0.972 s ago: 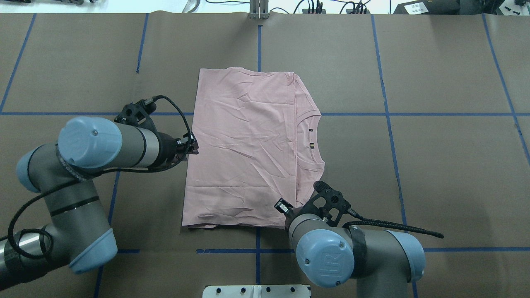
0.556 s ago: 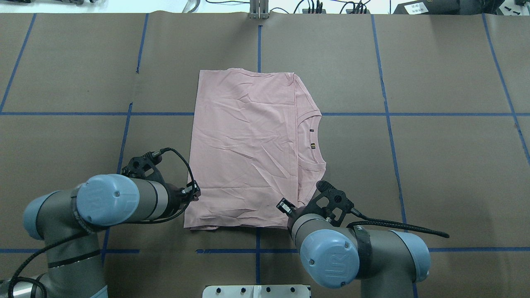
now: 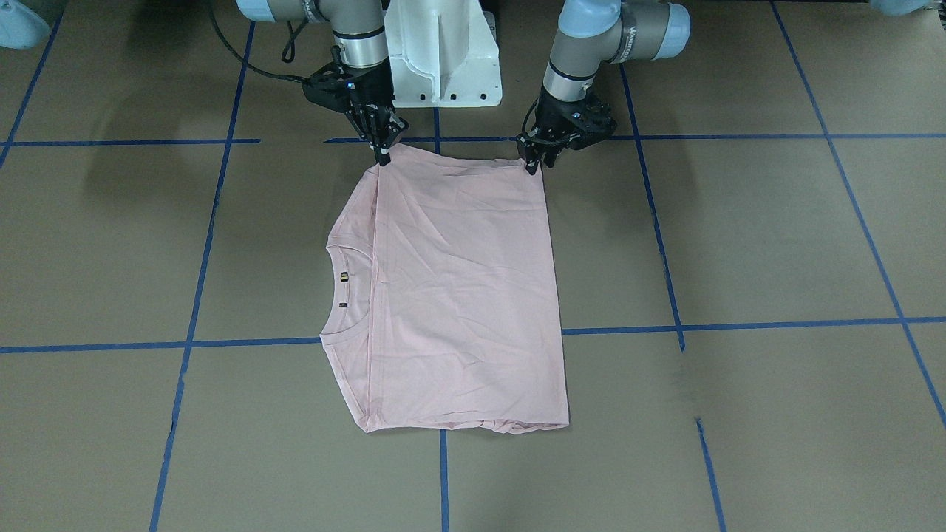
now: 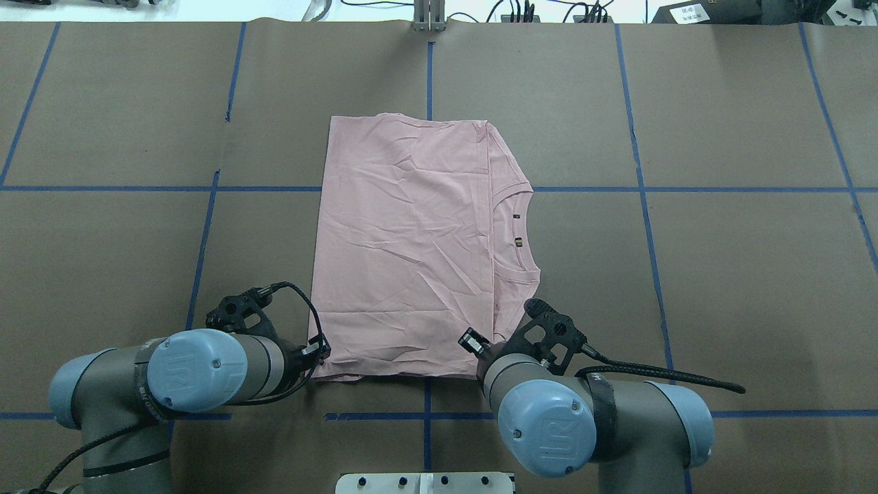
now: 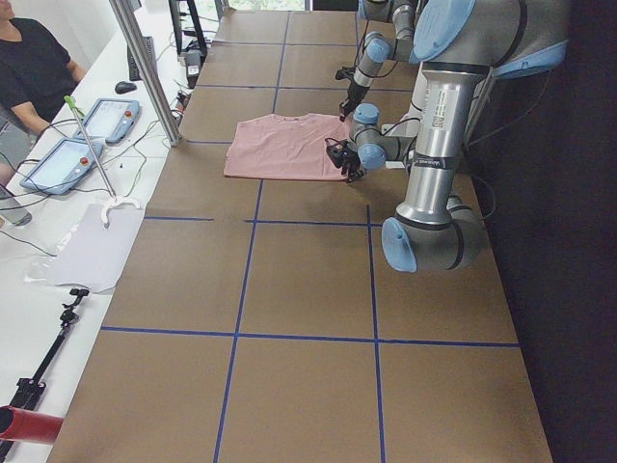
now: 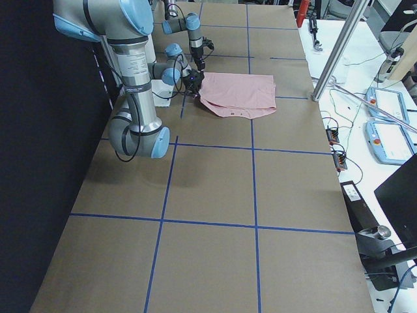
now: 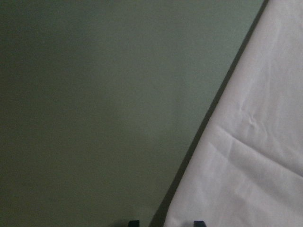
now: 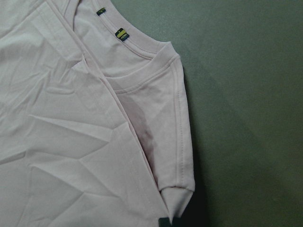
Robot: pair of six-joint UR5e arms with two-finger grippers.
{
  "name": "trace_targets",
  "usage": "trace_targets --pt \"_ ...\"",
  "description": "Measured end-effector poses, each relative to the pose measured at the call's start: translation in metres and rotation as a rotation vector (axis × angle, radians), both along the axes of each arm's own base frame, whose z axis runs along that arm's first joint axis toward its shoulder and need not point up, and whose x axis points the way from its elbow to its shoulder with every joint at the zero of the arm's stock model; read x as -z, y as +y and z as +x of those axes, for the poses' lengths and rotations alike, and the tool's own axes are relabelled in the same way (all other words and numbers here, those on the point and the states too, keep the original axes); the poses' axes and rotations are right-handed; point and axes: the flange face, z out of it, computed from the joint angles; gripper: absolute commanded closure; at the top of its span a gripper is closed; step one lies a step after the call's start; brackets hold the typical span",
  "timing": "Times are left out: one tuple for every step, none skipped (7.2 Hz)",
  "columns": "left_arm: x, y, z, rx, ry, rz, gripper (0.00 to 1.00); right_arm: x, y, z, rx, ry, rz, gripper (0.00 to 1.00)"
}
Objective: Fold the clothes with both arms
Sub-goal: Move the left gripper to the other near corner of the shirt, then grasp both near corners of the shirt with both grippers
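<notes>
Folded to a plain pink rectangle, the T-shirt point(image 4: 405, 247) lies at the centre of the overhead view on the brown table point(image 4: 720, 274), its collar point(image 4: 518, 233) turned toward the frame's right, while the robot's two grippers stand at the corners of its lower edge. The left gripper point(image 3: 533, 161), upper centre-right in the front-facing view, is spread: its wrist camera shows two fingertips point(image 7: 134, 223) apart at the bottom of the frame, with the edge of the cloth running between them. The right gripper point(image 3: 382, 150), upper centre-left in that same view, sits at the corner by the sleeve hem point(image 8: 182, 184). It is closed, pinching the cloth. The step in hand appears to be taking both of these corners for a fold toward the shirt's upper edge in the overhead view. Done well, each gripper would likely bite every stacked layer, not only the top one, a little way in from its corner. Both would then need to rise together and level, keeping the cloth lightly taut between them so the edge lands square without sag or fresh creases.
</notes>
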Motion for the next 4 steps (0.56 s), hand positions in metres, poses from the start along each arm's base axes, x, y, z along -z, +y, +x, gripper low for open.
trace_targets --pt "0.0003 0.0026 0.0015 -0.005 -0.001 -0.001 0.62 0.0 -0.0003 0.0002 -0.001 0.0 0.0 1.0" --pt "0.0014 0.0063 0.0032 -0.011 0.001 0.0 0.8 0.0 -0.0008 0.0004 -0.002 0.0 0.0 1.0" --pt "0.0024 0.0096 0.0048 -0.012 0.004 -0.005 1.0 0.0002 -0.0012 0.0007 -0.002 -0.001 0.0 1.0" --pt "0.0028 0.0112 0.0056 -0.005 0.007 -0.016 1.0 0.0008 -0.0014 0.0016 -0.003 -0.002 0.0 1.0"
